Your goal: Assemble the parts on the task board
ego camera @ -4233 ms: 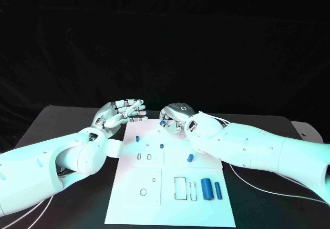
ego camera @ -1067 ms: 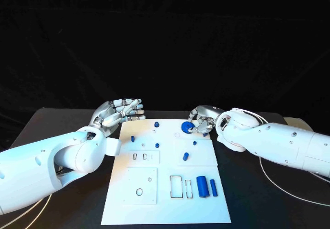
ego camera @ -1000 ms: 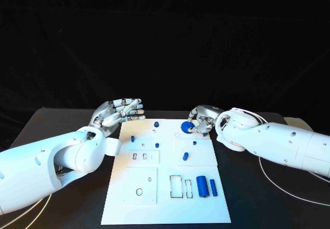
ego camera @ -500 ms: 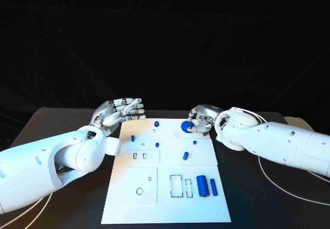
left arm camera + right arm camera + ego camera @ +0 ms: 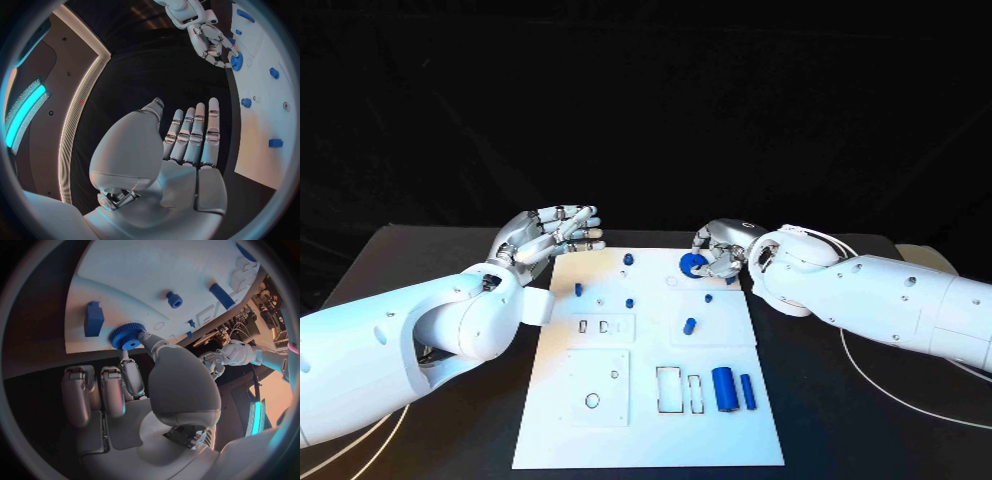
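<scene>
The white task board (image 5: 653,420) lies in the middle of the black table. My right hand (image 5: 718,250) is at the board's far right corner and pinches a blue toothed gear (image 5: 691,265) between thumb and a finger. The right wrist view shows the gear (image 5: 128,336) at those fingertips, close over the board (image 5: 156,270) beside a small round hole. My left hand (image 5: 557,232) hovers at the board's far left corner, fingers straight and together, holding nothing. In the left wrist view the left hand (image 5: 181,145) is flat, and beyond it is the right hand (image 5: 209,40) with the gear (image 5: 236,60).
Several small blue parts stand on the board's far half, among them a peg (image 5: 627,259), a block (image 5: 578,291) and a short cylinder (image 5: 689,324). A thick blue cylinder (image 5: 724,389) and a slim one (image 5: 749,391) lie by rectangular slots near the front right.
Over the last second my right hand, with the gear, has held almost still. The left hand has stayed in place.
</scene>
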